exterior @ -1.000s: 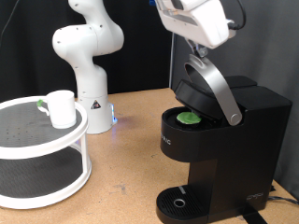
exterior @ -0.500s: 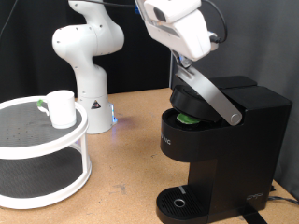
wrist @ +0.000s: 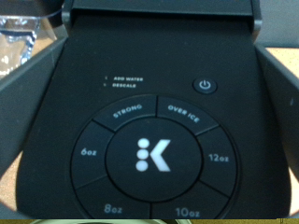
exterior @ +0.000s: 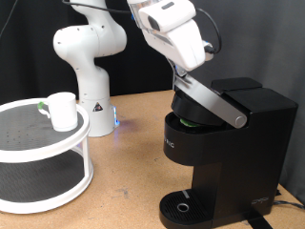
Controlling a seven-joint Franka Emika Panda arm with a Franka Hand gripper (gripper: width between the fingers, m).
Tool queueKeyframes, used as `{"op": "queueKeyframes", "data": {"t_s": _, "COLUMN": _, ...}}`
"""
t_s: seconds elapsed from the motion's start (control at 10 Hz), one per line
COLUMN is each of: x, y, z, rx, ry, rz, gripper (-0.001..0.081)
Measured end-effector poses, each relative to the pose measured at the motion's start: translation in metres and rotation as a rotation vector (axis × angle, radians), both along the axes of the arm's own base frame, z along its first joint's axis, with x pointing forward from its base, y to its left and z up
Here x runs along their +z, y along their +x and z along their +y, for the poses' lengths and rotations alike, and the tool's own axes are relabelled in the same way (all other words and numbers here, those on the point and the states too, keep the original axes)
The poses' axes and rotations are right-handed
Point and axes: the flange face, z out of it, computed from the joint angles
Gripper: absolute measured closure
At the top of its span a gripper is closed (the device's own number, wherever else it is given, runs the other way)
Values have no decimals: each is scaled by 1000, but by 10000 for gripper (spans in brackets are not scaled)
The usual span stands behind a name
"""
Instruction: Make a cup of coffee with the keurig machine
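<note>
Exterior view, gripper [exterior: 178,76]: at upper centre we see it on the silver lid handle [exterior: 210,100]; grip state we cannot tell.
Exterior view, keurig machine [exterior: 229,153]: right side, lid half lowered.
Exterior view, cup [exterior: 63,111]: left, on the white rack [exterior: 43,157].
Wrist view, keurig machine [wrist: 154,121]: we see its button panel filling the frame.

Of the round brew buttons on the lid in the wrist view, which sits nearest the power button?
The OVER ICE button on the keurig machine: it lies directly below the power button, unlike STRONG.
</note>
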Motion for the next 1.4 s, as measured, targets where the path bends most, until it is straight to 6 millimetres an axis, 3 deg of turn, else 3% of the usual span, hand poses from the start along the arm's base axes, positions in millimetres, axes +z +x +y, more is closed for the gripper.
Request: {"op": "queueKeyframes", "data": {"t_s": 1.4, "x": -41, "y": -2, "z": -21, "rx": -44, "ry": -39, "rz": -20, "gripper": 805}}
